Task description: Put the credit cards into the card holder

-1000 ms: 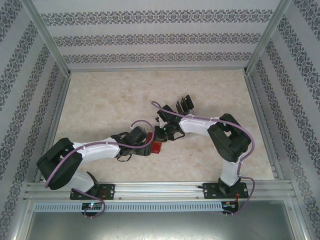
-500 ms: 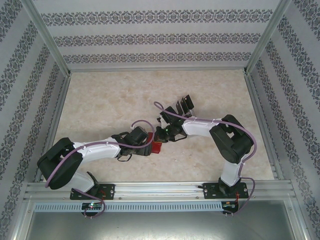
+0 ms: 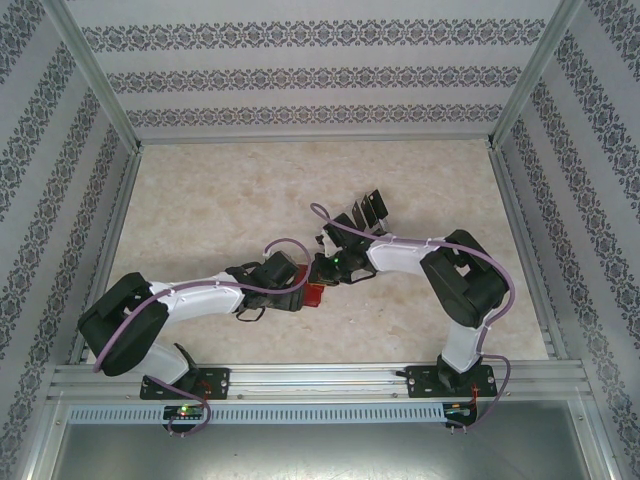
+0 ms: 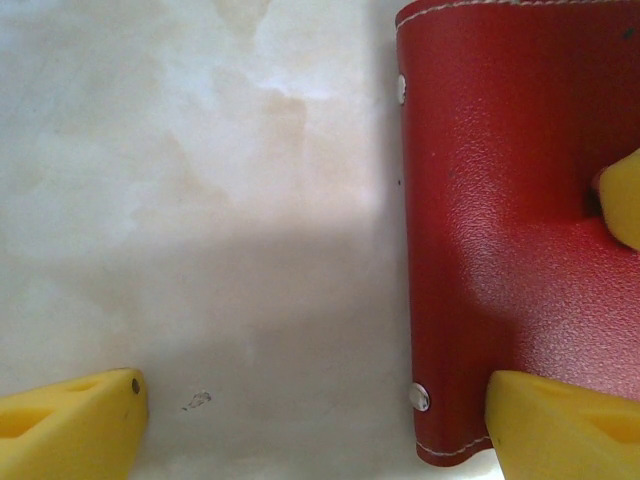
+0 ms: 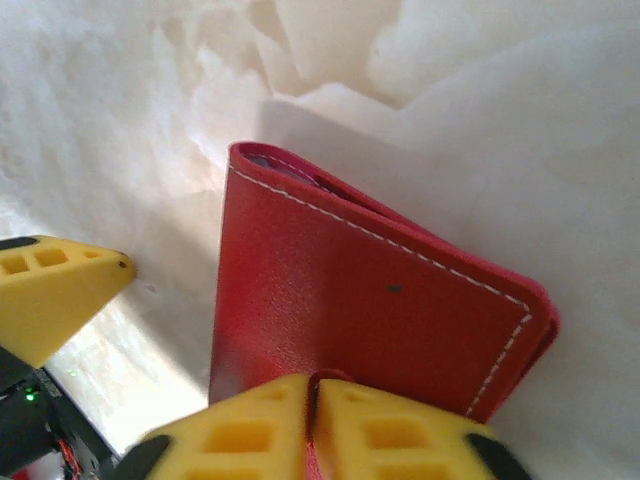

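The small red stitched leather-like wallet point(image 5: 350, 310) lies folded on the pale marbled table point(image 4: 200, 200), mid-table between both arms; its contents are hidden. The left gripper point(image 4: 315, 400) gapes wide, one finger over the wallet. On the right gripper point(image 5: 315, 385) the fingers nearly meet at the wallet's edge; whether they pinch it, I cannot tell. Thin dark cards point(image 3: 370, 207) stand farther right.
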You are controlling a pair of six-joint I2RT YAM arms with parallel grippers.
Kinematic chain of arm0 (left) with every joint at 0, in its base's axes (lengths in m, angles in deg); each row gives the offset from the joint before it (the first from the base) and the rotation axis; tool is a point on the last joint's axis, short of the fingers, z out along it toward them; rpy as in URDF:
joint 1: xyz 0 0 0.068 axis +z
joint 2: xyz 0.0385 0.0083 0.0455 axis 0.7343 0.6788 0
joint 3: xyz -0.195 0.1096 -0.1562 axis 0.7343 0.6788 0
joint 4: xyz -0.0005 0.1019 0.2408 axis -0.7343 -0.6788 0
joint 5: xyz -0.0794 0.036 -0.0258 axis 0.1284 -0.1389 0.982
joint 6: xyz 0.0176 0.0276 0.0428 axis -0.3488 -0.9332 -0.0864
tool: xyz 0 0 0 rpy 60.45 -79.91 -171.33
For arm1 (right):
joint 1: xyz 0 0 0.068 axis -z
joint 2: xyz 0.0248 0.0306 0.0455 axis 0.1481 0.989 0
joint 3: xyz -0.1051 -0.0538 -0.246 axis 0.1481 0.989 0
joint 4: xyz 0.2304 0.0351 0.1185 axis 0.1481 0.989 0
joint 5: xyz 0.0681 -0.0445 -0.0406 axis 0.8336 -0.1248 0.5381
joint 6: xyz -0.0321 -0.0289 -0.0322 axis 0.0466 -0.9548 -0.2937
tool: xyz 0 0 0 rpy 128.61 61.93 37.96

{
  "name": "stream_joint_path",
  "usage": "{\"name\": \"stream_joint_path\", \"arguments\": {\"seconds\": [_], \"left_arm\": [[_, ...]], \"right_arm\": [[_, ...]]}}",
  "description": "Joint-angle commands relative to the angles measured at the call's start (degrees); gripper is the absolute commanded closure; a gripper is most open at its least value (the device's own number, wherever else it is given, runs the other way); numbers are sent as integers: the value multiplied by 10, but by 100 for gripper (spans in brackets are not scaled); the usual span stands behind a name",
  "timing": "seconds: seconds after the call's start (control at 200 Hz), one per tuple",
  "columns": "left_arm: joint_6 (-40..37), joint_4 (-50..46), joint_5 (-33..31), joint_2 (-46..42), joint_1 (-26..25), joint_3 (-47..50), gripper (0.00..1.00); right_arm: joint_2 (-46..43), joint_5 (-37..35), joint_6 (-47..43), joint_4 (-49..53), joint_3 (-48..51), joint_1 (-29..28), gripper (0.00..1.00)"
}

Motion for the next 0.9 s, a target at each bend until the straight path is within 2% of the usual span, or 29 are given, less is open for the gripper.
{"name": "stream_joint_path", "arguments": {"seconds": [0.0, 0.13, 0.33, 0.485, 0.53, 0.655, 0.7, 0.824, 0.894], "left_arm": [[11, 25, 25, 34, -8, 10, 12], [18, 27, 25, 34, -8, 10, 12], [25, 25, 20, 17, -8, 8, 11], [25, -5, -2, -17, -7, -15, 0], [24, -22, -13, -31, -7, -29, 0], [15, -70, -48, -79, 1, -75, 0], [9, -85, -59, -99, 8, -90, 0], [-19, -122, -98, -155, 49, -130, 0], [-42, -130, -118, -183, 92, -146, 0]], "right_arm": [[35, -172, -14, 153, -5, 0, 71], [21, -143, -6, 156, -74, -4, 67], [-14, -122, 11, 159, -142, 2, 54], [-79, -124, 15, 162, -159, 24, 45], [-100, -129, 10, 172, -168, 32, 42], [-175, -146, -7, 202, -182, 67, 21], [-206, -155, -18, 212, -183, 86, 3], [-284, -195, -51, 236, -173, 151, 2], [-317, -233, -85, 251, -163, 195, 2]]}}
